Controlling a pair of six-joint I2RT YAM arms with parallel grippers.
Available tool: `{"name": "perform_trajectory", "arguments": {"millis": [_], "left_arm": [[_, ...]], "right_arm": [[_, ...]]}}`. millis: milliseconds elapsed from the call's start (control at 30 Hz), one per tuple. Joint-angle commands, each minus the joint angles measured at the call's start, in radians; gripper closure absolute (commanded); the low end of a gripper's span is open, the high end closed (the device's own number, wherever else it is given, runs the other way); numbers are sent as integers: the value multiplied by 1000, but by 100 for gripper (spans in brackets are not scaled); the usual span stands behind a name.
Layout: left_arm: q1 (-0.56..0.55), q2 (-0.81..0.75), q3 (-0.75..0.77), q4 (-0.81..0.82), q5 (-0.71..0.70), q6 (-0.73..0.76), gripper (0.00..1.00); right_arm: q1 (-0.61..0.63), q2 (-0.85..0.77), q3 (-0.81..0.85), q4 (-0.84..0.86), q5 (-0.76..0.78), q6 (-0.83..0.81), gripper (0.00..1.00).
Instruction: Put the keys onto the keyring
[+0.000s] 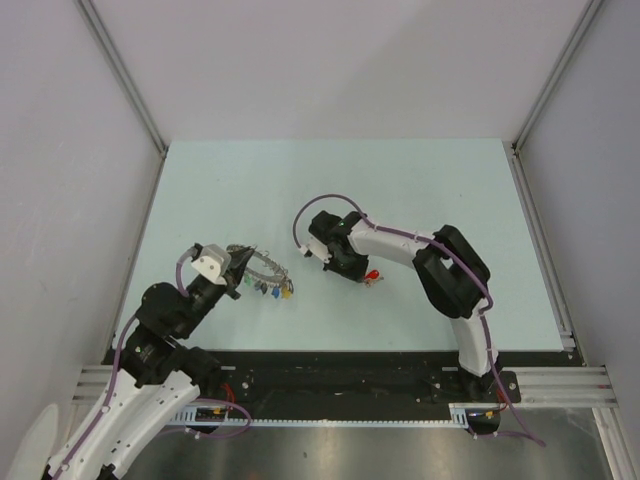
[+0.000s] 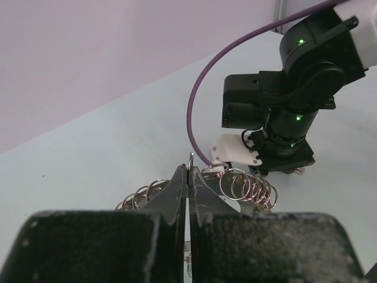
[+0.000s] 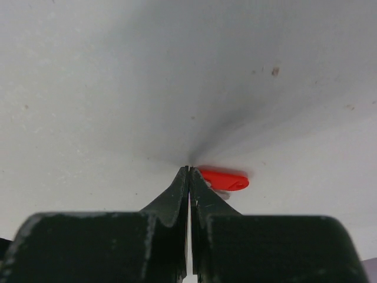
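Black fingers (image 3: 174, 197) of the right gripper (image 3: 188, 170) are pressed together, holding nothing. The small silver key with the red oval tag (image 3: 224, 178) lies just beside their tips, so they should open and go around it. The left gripper (image 2: 188, 171) pinches the big grey metal keyring (image 2: 247, 190). Between them is bare pale green table (image 1: 400, 190), with its edges far off.

No lettering, label, brand, number or sign can be read on anything here.

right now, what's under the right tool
Under the shut right tool: bare table, with the red-tagged key lying beside the tips. The key's metal part is mostly covered by the tool.
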Motion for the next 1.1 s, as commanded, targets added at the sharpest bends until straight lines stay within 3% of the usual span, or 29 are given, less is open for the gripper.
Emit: {"name": "perform_trajectory", "arguments": {"millis": [0, 167, 333, 567, 767, 867, 1067], "left_arm": [[-2, -19, 6, 92, -4, -6, 100], [-2, -28, -1, 95, -2, -4, 100], [-2, -30, -2, 99, -4, -4, 100], [-2, -28, -5, 102, 1, -3, 100], [-2, -25, -2, 102, 18, -1, 100], [-2, -24, -3, 100, 22, 2, 100], [-2, -24, -6, 102, 18, 7, 100]], "right_arm": [[29, 78, 111, -54, 18, -28, 100], [38, 102, 167, -74, 12, -25, 85], [38, 7, 116, -41, -14, -16, 70], [-24, -247, -133, 150, -134, 12, 68], [-110, -462, -435, 484, -284, 18, 68], [-144, -520, -522, 638, -303, 27, 68], [-161, -507, -592, 742, -332, 18, 69]]}}
